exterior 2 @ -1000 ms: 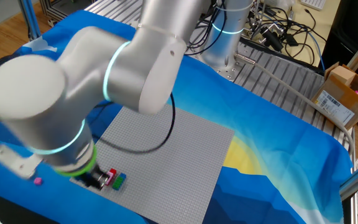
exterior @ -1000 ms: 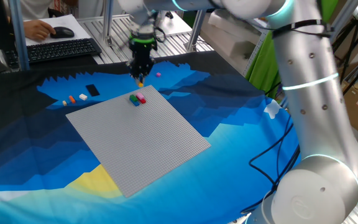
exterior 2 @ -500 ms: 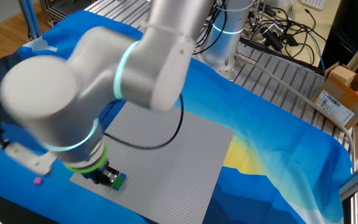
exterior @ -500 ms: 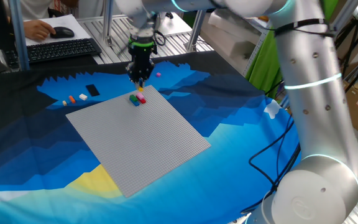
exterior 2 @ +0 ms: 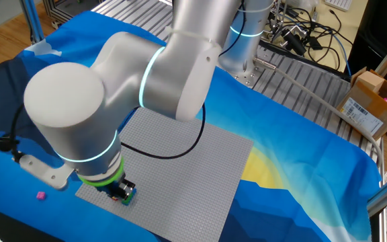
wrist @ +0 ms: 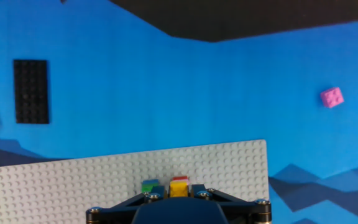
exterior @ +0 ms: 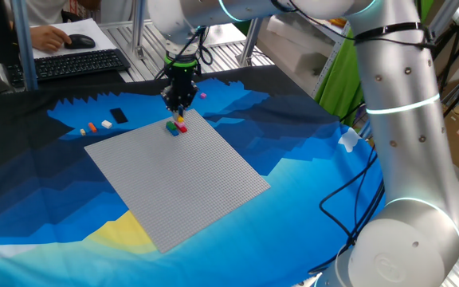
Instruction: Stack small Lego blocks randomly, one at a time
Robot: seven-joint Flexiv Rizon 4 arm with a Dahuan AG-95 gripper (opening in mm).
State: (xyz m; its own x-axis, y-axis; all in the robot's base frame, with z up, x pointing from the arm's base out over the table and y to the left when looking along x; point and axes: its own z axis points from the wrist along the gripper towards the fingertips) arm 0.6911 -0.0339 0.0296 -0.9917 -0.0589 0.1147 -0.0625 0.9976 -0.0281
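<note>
Gripper (exterior: 180, 109): I see it clamped on a yellow brick (wrist: 179, 186).
Position: over the bricks (exterior: 174, 127) on the grey baseplate (exterior: 178, 175).

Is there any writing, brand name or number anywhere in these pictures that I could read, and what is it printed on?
None can be read.
Cardboard box: it carries a white label with dark print, too small and blurred to read.
Keyboard: the key markings are too small to read.
Grey baseplate, small Lego blocks, black plate and robot arm: no text shows.
</note>
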